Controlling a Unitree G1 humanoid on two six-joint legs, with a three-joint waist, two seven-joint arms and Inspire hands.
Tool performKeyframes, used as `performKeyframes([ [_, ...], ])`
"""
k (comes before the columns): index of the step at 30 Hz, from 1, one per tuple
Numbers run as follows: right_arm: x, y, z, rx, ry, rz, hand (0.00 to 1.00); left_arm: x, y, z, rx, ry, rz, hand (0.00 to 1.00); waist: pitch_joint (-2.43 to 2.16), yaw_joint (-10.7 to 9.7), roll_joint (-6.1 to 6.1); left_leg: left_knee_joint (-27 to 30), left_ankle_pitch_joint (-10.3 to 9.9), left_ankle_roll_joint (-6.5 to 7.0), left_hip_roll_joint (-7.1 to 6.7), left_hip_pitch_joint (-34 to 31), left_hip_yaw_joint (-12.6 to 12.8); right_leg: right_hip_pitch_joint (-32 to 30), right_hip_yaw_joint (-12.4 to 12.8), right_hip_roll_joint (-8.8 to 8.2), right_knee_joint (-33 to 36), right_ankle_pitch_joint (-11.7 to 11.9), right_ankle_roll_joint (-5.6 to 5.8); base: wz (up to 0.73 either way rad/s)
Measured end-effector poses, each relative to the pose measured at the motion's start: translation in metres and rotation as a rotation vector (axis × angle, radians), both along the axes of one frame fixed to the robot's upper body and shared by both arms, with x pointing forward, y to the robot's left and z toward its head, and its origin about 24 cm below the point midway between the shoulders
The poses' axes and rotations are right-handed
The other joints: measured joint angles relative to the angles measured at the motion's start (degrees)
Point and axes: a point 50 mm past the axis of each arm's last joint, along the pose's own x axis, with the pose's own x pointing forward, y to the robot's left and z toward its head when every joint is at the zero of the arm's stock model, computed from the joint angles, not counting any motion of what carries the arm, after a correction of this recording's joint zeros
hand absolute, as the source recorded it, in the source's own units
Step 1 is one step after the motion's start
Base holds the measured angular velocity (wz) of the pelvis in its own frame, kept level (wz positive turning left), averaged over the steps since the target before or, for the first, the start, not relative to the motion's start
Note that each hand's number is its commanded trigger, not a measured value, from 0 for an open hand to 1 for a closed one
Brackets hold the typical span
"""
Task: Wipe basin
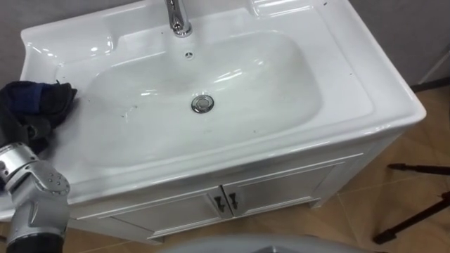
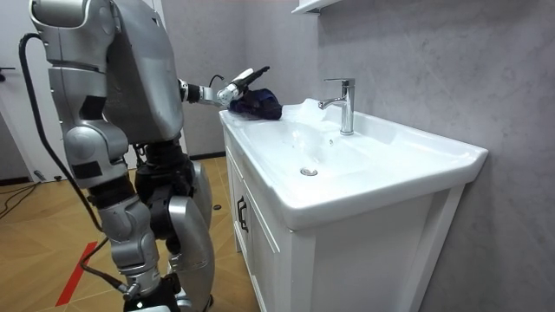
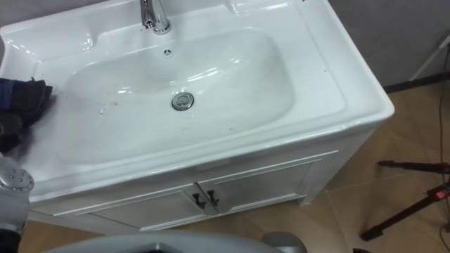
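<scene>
A white basin point(image 1: 380, 105) lies below me, with a chrome faucet point(image 1: 179, 17) at the back and a drain point(image 1: 202, 104) in the middle of the bowl. A dark blue cloth point(image 1: 46, 98) is bunched on the basin's left rim. My left hand point(image 1: 20, 130) lies at the cloth's near edge. In the room view the left hand point(image 2: 241, 85) reaches out over the cloth point(image 2: 260, 106) with its fingers straight. I stand at the basin's front, on the room view's left. My right hand point(image 2: 143, 282) hangs low by my side.
Under the basin is a white cabinet point(image 1: 225, 204) with two doors and small dark handles. Black tripod legs point(image 1: 415, 211) stand on the wood floor to the right. A grey wall runs behind the faucet point(image 2: 345, 104).
</scene>
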Motion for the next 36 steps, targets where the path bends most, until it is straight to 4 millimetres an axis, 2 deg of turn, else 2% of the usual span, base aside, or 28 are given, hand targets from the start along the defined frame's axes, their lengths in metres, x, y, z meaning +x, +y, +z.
performKeyframes([
  [4, 0.001, 0.0, 0.0, 0.001, -0.01, -0.007, 0.0, 0.0, -0.001, 0.0, -0.012, -0.009, -0.002, 0.0, 0.02, -0.32, -0.01, -0.12, 0.0, 0.0, 0.01, -0.1, -0.14, -0.18, 0.0, 0.03, 0.09, 0.0, 0.0, 0.0],
  [5, 0.002, 0.0, 0.0, 0.002, -0.017, -0.017, 0.0, 0.0, -0.001, -0.001, -0.032, -0.018, 0.002, 0.0, -0.14, -0.27, 0.3, -0.13, 0.0, 0.0, 0.01, -0.14, -0.18, -0.1, -0.11, 0.02, 0.04, 0.0, 0.0, 0.0],
  [6, 0.003, 0.001, 0.0, 0.001, -0.022, -0.026, 0.0, 0.001, -0.001, -0.001, -0.048, -0.028, 0.005, 0.0, -0.02, -0.39, 0.12, -0.13, 0.0, 0.0, 0.01, -0.16, -0.17, -0.09, -0.18, 0.01, 0.02, 0.0, 0.0, 0.05],
  [10, 0.009, 0.006, -0.001, -0.022, -0.05, -0.04, 0.0, 0.008, -0.008, 0.002, -0.181, -0.122, 0.02, 0.0, -0.18, -0.79, 0.28, -0.29, -0.01, -0.01, 0.02, -0.35, -1.27, 0.35, -0.79, 0.12, -0.92, 0.13, 0.02, 0.1],
  [14, 0.023, 0.012, -0.002, -0.01, -0.118, -0.054, 0.0, 0.017, -0.016, 0.018, -0.33, -0.241, -0.037, 0.0, 0.0, -1.17, -0.29, -0.17, 0.03, -0.02, 0.03, -0.5, -1.19, 0.21, -0.77, 0.13, -0.9, 0.15, 0.04, 0.02],
  [16, 0.027, 0.014, -0.002, -0.002, -0.147, -0.066, 0.0, 0.02, -0.018, 0.022, -0.39, -0.275, -0.07, 0.0, -0.09, -1.33, -0.28, -0.18, 0.03, -0.02, 0.03, -0.4, -1.43, 0.49, -0.88, 0.1, -1.07, 0.18, 0.08, 0.0],
  [20, 0.027, 0.016, -0.003, 0.02, -0.166, -0.091, 0.0, 0.024, -0.021, 0.018, -0.546, -0.276, -0.121, 0.0, 0.2, -1.72, -0.52, -0.23, 0.03, -0.02, 0.04, 0.42, -1.38, 2.13, -1.37, 0.07, -2.03, 0.25, 0.15, 0.01],
  [23, 0.029, 0.016, -0.003, 0.022, -0.176, -0.091, 0.0, 0.025, -0.026, 0.012, -0.663, -0.28, -0.14, 0.0, 0.23, -1.54, -0.57, -0.22, 0.02, -0.02, 0.03, 0.41, -1.15, 2.15, -1.33, 0.03, -2.01, 0.24, 0.16, 0.0],
  [28, 0.031, 0.016, -0.002, 0.023, -0.195, -0.103, 0.0, 0.027, -0.029, 0.01, -0.717, -0.253, -0.18, 0.0, 0.21, -1.46, -0.42, -0.19, 0.02, -0.02, 0.03, 0.46, -1.18, 2.08, -1.34, 0.04, -1.98, 0.23, 0.16, 0.0],
  [36, 0.035, 0.016, -0.002, 0.025, -0.206, -0.111, 0.0, 0.029, -0.026, 0.013, -0.707, -0.267, -0.184, 0.0, 0.19, -1.37, -0.06, -0.14, 0.02, -0.02, 0.03, 0.21, -1.23, 1.22, -1.19, 0.07, -1.94, 0.22, 0.15, 0.0],
])
